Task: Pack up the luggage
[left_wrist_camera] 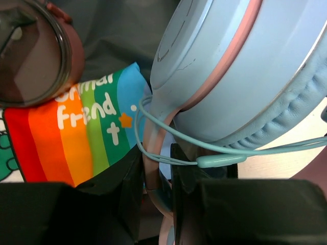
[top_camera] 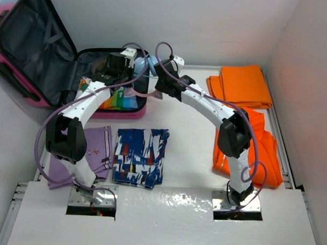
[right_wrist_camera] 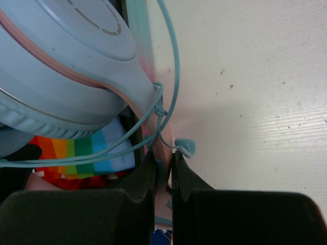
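Note:
The luggage [top_camera: 26, 48] lies open at the back left, its pink shell edge showing, its dark grey lid lining up and its base [top_camera: 96, 61] beside it. A rainbow-striped garment [top_camera: 118, 99] lies in the base and also shows in the left wrist view [left_wrist_camera: 76, 132]. Light blue headphones with pink trim [top_camera: 145, 65] hang over the base's right rim. My left gripper [left_wrist_camera: 157, 173] is shut on the headband below an ear cup [left_wrist_camera: 245, 66]. My right gripper [right_wrist_camera: 163, 168] is shut on the headband too, under the other ear cup [right_wrist_camera: 66, 61]. The teal cable [right_wrist_camera: 171, 76] loops around the band.
A round, clear-topped brownish object [left_wrist_camera: 30, 51] sits in the base beside the rainbow garment. On the table lie a folded purple shirt [top_camera: 82, 152], blue patterned shorts [top_camera: 140, 156], a folded orange cloth [top_camera: 242, 85] and a larger orange garment [top_camera: 256, 147]. White walls enclose the table.

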Controlling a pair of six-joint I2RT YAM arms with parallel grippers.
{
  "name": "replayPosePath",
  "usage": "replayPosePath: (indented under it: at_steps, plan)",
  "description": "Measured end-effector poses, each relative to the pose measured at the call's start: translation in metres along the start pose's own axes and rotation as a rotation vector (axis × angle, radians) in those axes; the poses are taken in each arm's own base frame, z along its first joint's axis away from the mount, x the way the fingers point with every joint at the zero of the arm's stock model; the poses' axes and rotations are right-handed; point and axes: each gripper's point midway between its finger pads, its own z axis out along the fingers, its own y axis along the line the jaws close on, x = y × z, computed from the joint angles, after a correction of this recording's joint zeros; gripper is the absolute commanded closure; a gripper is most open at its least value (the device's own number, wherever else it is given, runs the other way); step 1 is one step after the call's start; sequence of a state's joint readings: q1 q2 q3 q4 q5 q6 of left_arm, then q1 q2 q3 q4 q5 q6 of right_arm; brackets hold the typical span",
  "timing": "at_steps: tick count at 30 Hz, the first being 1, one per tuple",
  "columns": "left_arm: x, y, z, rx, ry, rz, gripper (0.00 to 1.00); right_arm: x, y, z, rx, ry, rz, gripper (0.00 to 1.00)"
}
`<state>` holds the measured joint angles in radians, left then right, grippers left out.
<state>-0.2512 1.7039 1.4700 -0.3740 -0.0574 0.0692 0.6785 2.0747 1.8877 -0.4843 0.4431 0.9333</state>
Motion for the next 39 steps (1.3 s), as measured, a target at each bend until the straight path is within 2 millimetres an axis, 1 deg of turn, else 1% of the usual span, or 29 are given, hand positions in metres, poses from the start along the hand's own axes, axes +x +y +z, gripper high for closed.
replayPosePath:
  at_steps: [5, 6, 7, 9, 10, 11, 12, 14, 15, 17, 19, 22, 24, 26, 29, 32, 35, 37, 39]
  plan:
    - [0.004, -0.002, 0.006, 0.002, 0.032, -0.042, 1.0, 0.003, -0.001, 0.002, 0.002, 0.002, 0.014, 1.0]
    - [0.005, -0.003, 0.008, 0.003, 0.036, -0.055, 1.0, 0.003, -0.001, 0.002, 0.002, 0.002, 0.014, 0.98]
    - [0.005, -0.004, 0.009, 0.005, 0.038, -0.065, 1.0, 0.002, -0.002, 0.002, 0.002, 0.002, 0.014, 0.82]
    - [0.004, -0.004, 0.009, 0.005, 0.041, -0.086, 1.0, 0.002, -0.001, 0.003, -0.004, 0.005, 0.017, 0.6]
    - [0.004, -0.004, 0.01, 0.008, 0.043, -0.1, 1.0, 0.001, 0.002, 0.003, -0.018, 0.007, 0.018, 0.51]
    - [0.004, -0.003, 0.01, 0.011, 0.047, -0.115, 1.0, 0.0, 0.005, 0.003, -0.034, 0.004, 0.02, 0.35]
    - [0.002, -0.001, 0.011, 0.013, 0.051, -0.133, 1.0, -0.002, 0.009, 0.003, -0.053, 0.002, 0.022, 0.27]
    - [-0.001, 0.003, 0.015, 0.028, 0.064, -0.163, 1.0, -0.005, 0.017, 0.002, -0.086, -0.006, 0.015, 0.17]
    - [-0.001, 0.007, 0.018, 0.03, 0.075, -0.174, 1.0, -0.006, 0.02, 0.002, -0.102, -0.009, 0.01, 0.09]
    - [0.0, 0.016, 0.027, 0.039, 0.103, -0.213, 1.0, -0.01, 0.026, -0.001, -0.134, -0.018, -0.003, 0.02]
    - [0.0, 0.029, 0.038, 0.047, 0.114, -0.27, 1.0, -0.017, 0.033, -0.006, -0.174, -0.034, -0.023, 0.01]
    - [0.005, 0.055, 0.048, 0.044, 0.131, -0.357, 1.0, -0.031, 0.041, -0.021, -0.229, -0.07, -0.043, 0.01]
    - [0.01, 0.07, 0.051, 0.033, 0.139, -0.404, 1.0, -0.042, 0.046, -0.033, -0.26, -0.099, -0.052, 0.01]
    - [0.013, 0.09, 0.051, 0.001, 0.142, -0.438, 1.0, -0.055, 0.051, -0.045, -0.29, -0.133, -0.06, 0.01]
    - [0.002, 0.11, 0.053, -0.049, 0.111, -0.449, 1.0, -0.066, 0.052, -0.061, -0.316, -0.17, -0.072, 0.01]
    - [-0.013, 0.117, 0.057, -0.076, 0.063, -0.454, 1.0, -0.064, 0.043, -0.069, -0.313, -0.177, -0.091, 0.01]
    - [-0.023, 0.122, 0.063, -0.099, 0.032, -0.458, 1.0, -0.053, 0.03, -0.071, -0.294, -0.162, -0.115, 0.01]
    - [-0.024, 0.126, 0.068, -0.113, 0.027, -0.458, 1.0, -0.045, 0.02, -0.07, -0.276, -0.146, -0.134, 0.01]
    - [-0.02, 0.128, 0.07, -0.118, 0.035, -0.454, 1.0, -0.037, 0.011, -0.069, -0.259, -0.132, -0.159, 0.01]
